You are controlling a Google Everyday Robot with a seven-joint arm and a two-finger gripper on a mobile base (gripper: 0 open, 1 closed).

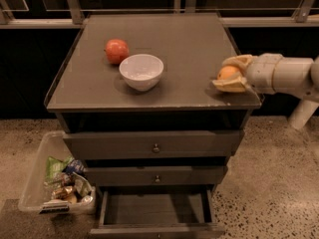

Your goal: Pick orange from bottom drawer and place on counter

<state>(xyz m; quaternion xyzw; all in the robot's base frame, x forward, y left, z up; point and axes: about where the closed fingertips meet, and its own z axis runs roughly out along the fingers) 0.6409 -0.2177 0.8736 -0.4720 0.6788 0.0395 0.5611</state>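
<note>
gripping the orange (228,72), claw (230,74) fingers closed around it, over the counter (189,44) right edge

The white arm (289,76) extends horizontally from the right edge; its gripper (227,76) (two pale fingers, one above, one below) clasps the orange (228,72) at mid-right.

The bench (184,44) has a smooth, matt grey top with a faint sheen. The white bowl (141,71) looks glossy, either glazed ceramic or hard plastic. The red fruit (116,51) has smooth, slightly shiny skin. At the bench's right front edge the pincer (220,74), pale yellow and rubbery-looking on a smooth white plastic arm, clasps the orange (229,72), whose skin is smooth and dull. The bottom drawer (154,213) is matt dark grey. The bin (37,178) is clear plastic, and the floor (279,183) is speckled stone.
</note>
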